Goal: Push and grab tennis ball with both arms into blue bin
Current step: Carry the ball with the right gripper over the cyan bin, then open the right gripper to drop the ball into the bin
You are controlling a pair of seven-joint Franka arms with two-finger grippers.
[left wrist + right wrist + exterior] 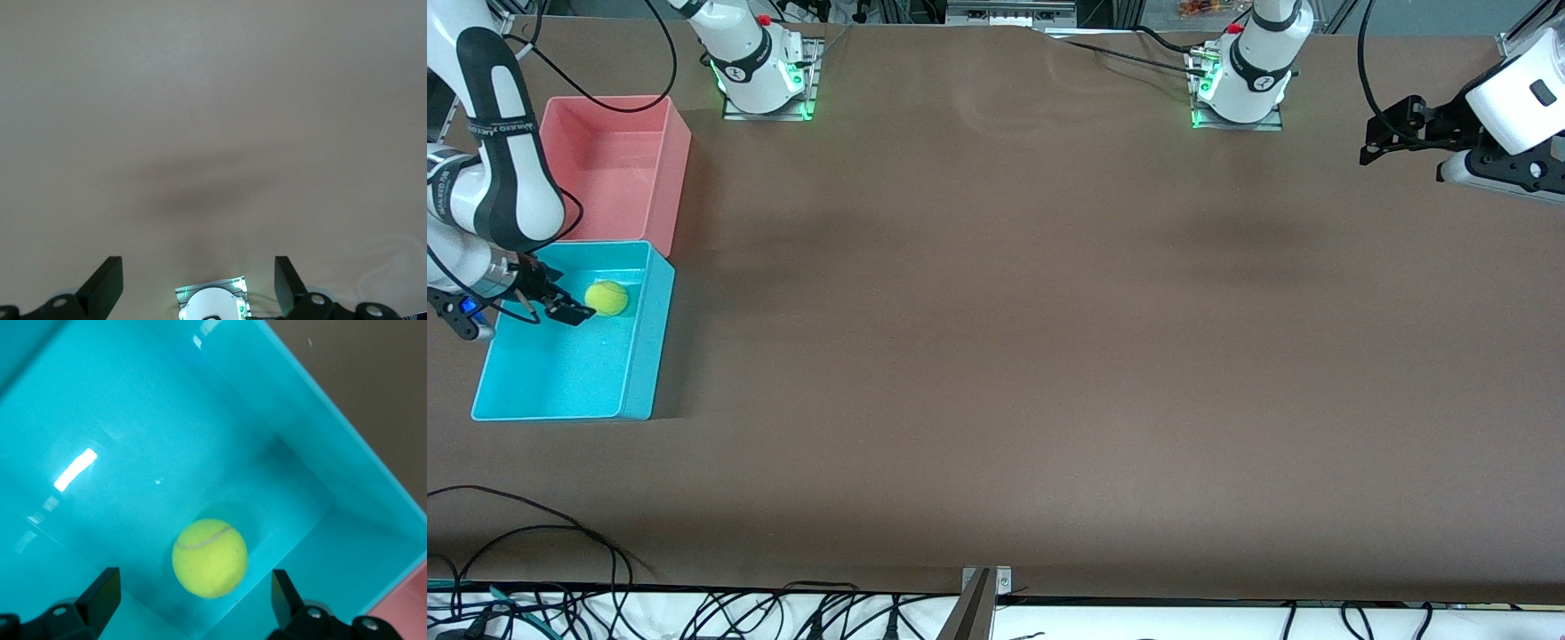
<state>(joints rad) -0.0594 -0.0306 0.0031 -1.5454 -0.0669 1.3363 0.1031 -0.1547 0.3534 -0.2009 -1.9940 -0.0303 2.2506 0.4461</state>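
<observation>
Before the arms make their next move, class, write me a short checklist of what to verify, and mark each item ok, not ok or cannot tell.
1. Tennis ball lies on the floor of the blue bin: ok.
2. Right gripper is open, fingers clear of the ball: ok.
3. Right gripper is over the blue bin, so it can lift straight out: ok.
4. Left gripper is open and holds nothing: ok.
5. Left gripper waits over bare table at the left arm's end: ok.
6. Pink bin, beside the blue bin, holds nothing visible: ok.

Front camera looks down high; wrist cameras look down close.
</observation>
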